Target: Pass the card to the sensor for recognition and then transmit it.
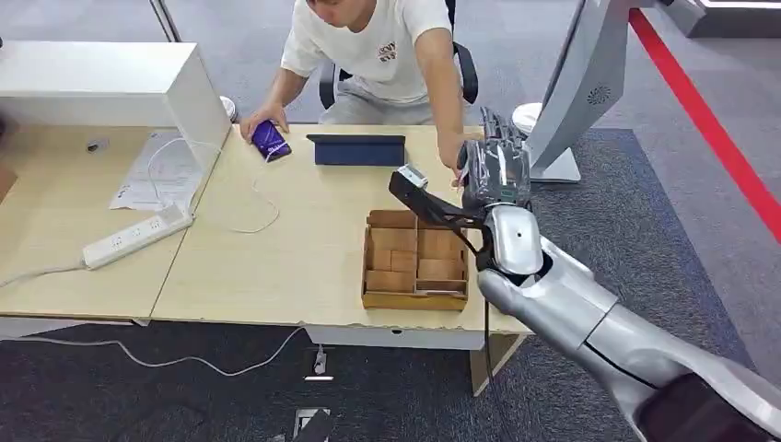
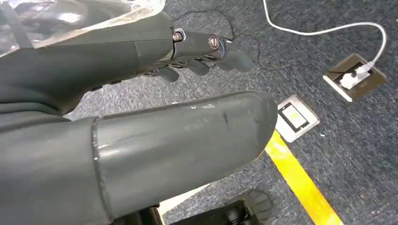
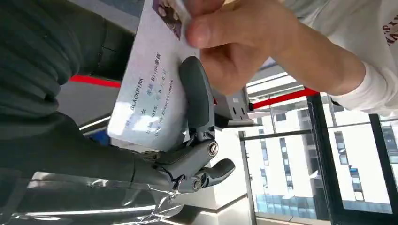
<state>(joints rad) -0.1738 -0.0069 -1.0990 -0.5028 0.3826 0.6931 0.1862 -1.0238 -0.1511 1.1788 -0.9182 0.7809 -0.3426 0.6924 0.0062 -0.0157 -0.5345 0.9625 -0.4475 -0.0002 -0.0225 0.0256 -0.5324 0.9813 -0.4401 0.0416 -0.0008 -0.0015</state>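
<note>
The right hand pinches a glossy flat card; a person's hand grips the card's far end. The cardboard box lies at seven o'clock from it. The left hand has curled fingers, holding nothing.

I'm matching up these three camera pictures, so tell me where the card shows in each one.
Head view: the card is a thin sliver at the right hand, beside the person's hand.
Left wrist view: not in it.
Right wrist view: the card is large at centre left, a dark finger across it.
Shared landmark: the person's hand gripping the card.
</note>
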